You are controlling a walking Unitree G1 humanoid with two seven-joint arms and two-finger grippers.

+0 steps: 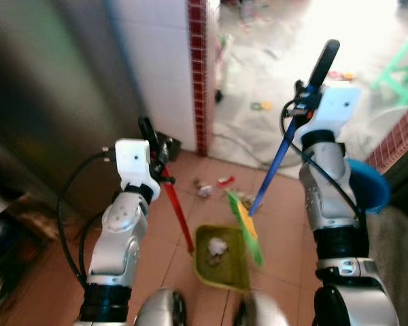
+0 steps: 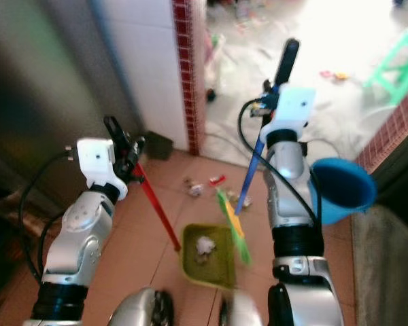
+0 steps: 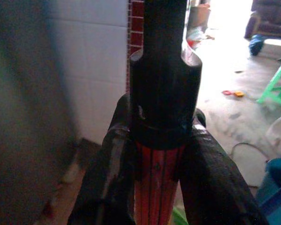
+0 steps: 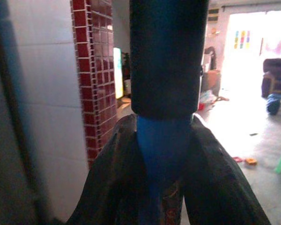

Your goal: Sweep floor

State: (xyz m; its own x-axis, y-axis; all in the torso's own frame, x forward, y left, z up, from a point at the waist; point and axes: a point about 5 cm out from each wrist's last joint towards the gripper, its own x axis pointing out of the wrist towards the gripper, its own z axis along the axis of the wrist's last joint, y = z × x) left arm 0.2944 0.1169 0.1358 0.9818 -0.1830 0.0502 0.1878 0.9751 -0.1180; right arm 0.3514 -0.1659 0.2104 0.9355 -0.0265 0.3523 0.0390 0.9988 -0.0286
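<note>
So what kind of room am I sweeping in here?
Most likely a home, at a tiled doorway into a living area: terracotta floor tiles, a white-tiled wall edged with red brick tile, and beyond it a green plastic stool and a sofa.

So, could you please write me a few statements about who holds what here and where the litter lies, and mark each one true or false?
1. The left gripper is shut on the red handle of the dustpan. True.
2. The right gripper holds a red-handled broom. False: the broom handle it is shut on is blue with a black grip.
3. The dustpan is empty. False: a pale crumpled scrap lies inside it.
4. Some litter lies on the floor tiles beyond the dustpan. True.
5. A blue bucket sits beside the right arm. True.
</note>
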